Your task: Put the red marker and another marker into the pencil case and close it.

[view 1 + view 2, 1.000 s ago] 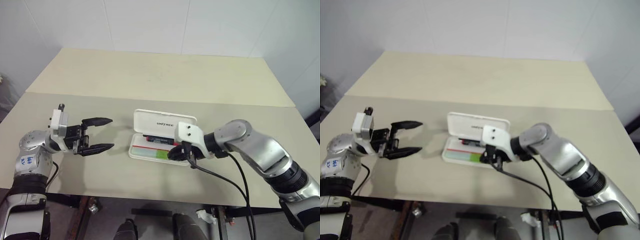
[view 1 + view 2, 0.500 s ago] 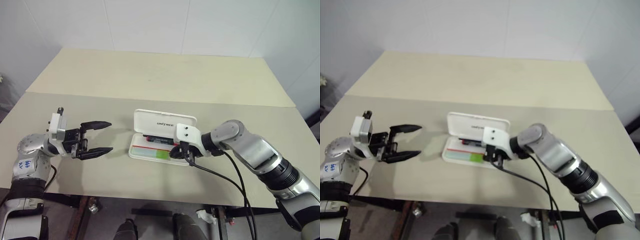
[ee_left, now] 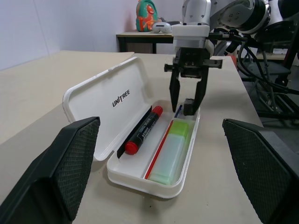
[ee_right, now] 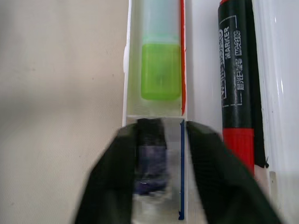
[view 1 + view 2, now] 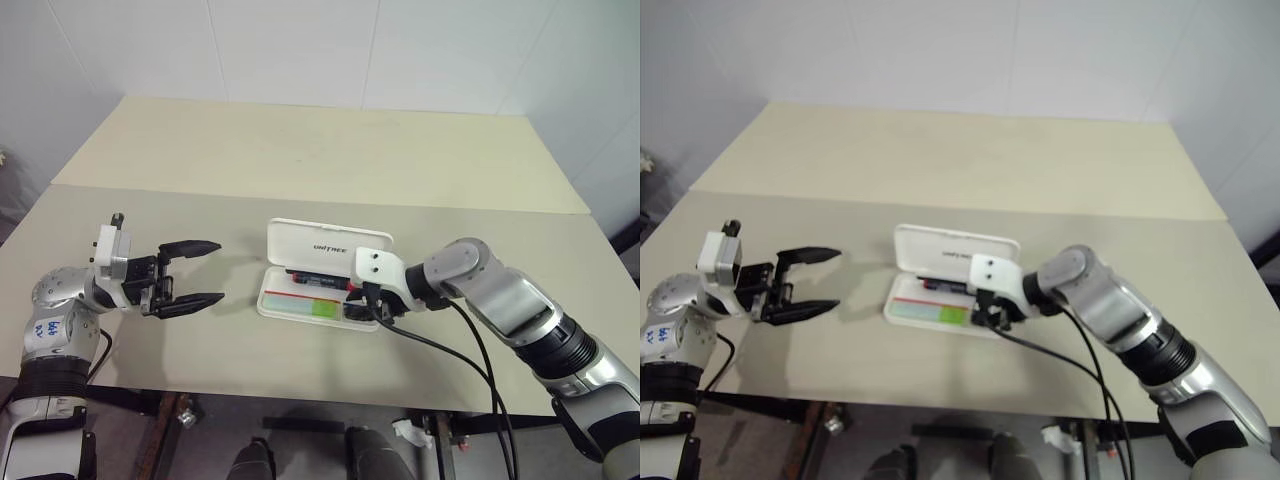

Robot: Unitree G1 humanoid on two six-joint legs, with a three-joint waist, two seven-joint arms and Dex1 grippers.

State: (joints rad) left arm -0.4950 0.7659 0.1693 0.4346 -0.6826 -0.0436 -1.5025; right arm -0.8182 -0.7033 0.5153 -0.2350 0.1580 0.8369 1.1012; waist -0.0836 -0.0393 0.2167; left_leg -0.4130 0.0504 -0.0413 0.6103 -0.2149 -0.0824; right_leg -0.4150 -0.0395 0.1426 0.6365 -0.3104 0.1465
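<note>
Left wrist view: the pencil case is seen lying open on the table, its lid tipped back. Inside it, the red marker is laid along the side next to the lid, and the light green marker is laid in the narrower channel on the far side of a thin red stripe. The right gripper is poised over one end of the tray, pointing down, with its two fingers parted about a small dark block; whether the block is touched cannot be told, as it is blurred in the right wrist view. Neither marker is held by it.

From the head camera, the left gripper is seen hovering well to the left of the case, level and pointing toward it, its jaws spread wide with nothing between them. A black cable is trailed from the right wrist across the table's front edge.
</note>
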